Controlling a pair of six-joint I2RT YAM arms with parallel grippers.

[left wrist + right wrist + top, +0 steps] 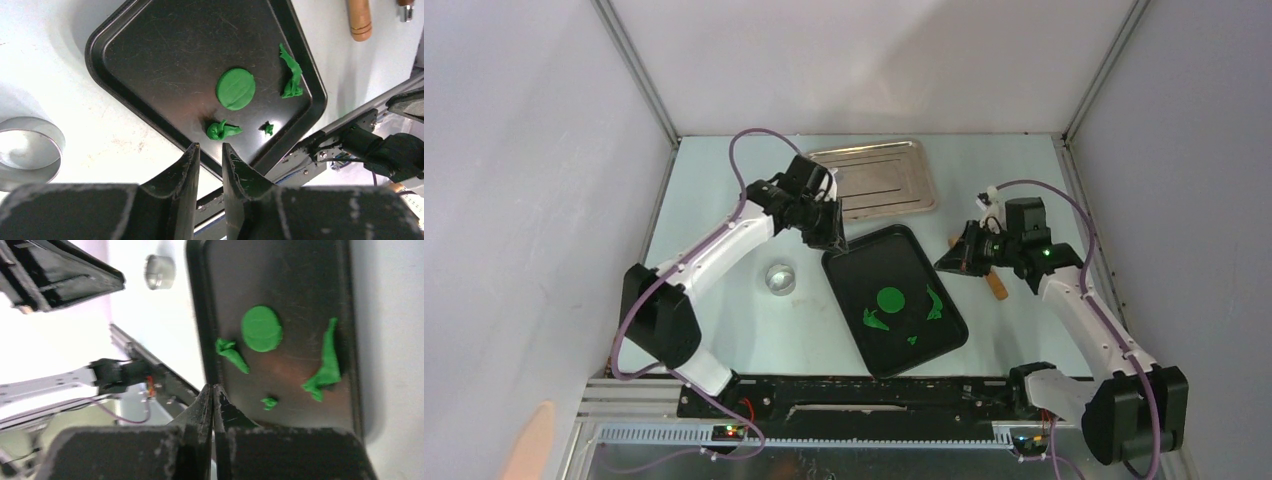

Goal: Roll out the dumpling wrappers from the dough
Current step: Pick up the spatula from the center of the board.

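pale tabletop [724, 335] carries a black tray [874, 262], a steel tray [879, 180], a ring [780, 278], a wooden roller [997, 288].

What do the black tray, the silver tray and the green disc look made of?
The black tray: probably matte plastic or coated metal, scratched. The silver tray: likely metal, dull shine, ribbed floor. The green disc: soft putty-like dough, matte, faint crease.

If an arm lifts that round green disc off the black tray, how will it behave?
The round green disc looks thin and putty-soft, so it would probably droop or fold if pinched at one edge. Lying flat on the black tray, it may cling rather than slide. It is unlikely to roll.
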